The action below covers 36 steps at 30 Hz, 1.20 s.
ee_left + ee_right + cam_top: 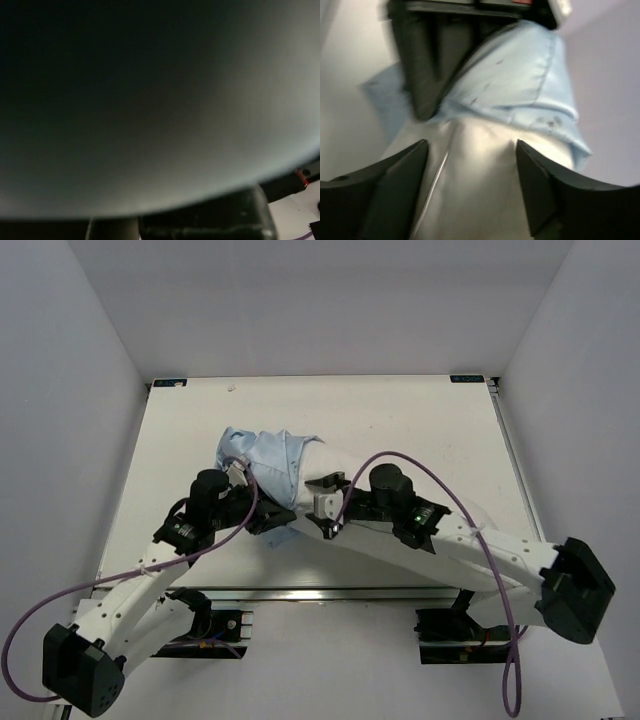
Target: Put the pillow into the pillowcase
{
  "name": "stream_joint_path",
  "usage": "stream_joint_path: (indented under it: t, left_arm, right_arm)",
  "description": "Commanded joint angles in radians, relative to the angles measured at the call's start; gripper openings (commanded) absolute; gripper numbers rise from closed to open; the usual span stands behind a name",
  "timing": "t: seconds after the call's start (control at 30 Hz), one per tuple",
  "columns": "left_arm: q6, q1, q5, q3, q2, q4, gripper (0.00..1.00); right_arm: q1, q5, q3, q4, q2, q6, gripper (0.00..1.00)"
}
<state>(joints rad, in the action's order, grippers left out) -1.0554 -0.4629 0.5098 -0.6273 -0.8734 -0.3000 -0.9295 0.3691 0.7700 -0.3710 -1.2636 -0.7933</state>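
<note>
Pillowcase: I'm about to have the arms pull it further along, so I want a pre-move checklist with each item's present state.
1. Thin light-blue fabric pillowcase over one end of the plump white rectangular pillow: ok, the far-left end is covered and the rest is bare.
2. Right gripper placed on the pillow: ok, its jaws stand wide apart on either side of it.
3. Left gripper holding the pillowcase: ok, its jaws are shut on the fabric.
4. Pillowcase lying smooth: not ok, it is bunched and wrinkled.
5. Pillow and pillowcase inside the edges of the white table: not ok, the pillow's right end hangs over the front edge.
</note>
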Motion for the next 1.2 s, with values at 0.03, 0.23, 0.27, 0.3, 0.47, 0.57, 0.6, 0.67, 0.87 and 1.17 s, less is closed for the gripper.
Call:
stream_joint_path:
  t: [0.03,0.23,0.27,0.3,0.47,0.57,0.6,0.67,0.87,1.17]
  left_arm:
    - [0.008,0.024,-0.020,0.035,0.047,-0.105,0.00]
    - [0.110,0.026,-0.074,-0.135,0.028,-0.329,0.12]
    - [0.132,0.027,-0.091,-0.162,0.042,-0.394,0.23]
    - [0.144,0.027,-0.105,-0.195,0.051,-0.431,0.30]
    - [0.296,0.027,-0.194,-0.479,0.099,-0.743,0.66]
    - [0.336,0.026,-0.234,-0.581,0.149,-0.844,0.71]
    - [0.337,0.027,-0.246,-0.632,0.163,-0.852,0.71]
    - [0.331,0.027,-0.264,-0.672,0.189,-0.834,0.72]
    - [0.419,0.027,-0.283,-0.618,0.061,-0.590,0.73]
    - [0.650,0.027,-0.304,-0.781,-0.313,-0.447,0.74]
  right_arm:
    - [0.017,0.220,0.017,0.409,0.137,-0.133,0.78]
    - [0.024,0.083,0.038,0.446,0.329,0.043,0.83]
    - [0.029,0.045,0.069,0.428,0.337,0.149,0.84]
    - [0.031,0.010,0.083,0.419,0.339,0.202,0.85]
    - [0.058,-0.157,0.124,0.396,0.305,0.451,0.89]
    - [0.093,-0.163,0.100,0.382,0.302,0.526,0.89]
    - [0.098,-0.168,0.100,0.382,0.290,0.570,0.89]
    - [0.116,-0.160,0.101,0.389,0.274,0.609,0.89]
    - [0.149,-0.056,0.098,0.443,0.173,0.701,0.85]
    - [0.150,0.099,-0.012,0.475,0.196,0.625,0.62]
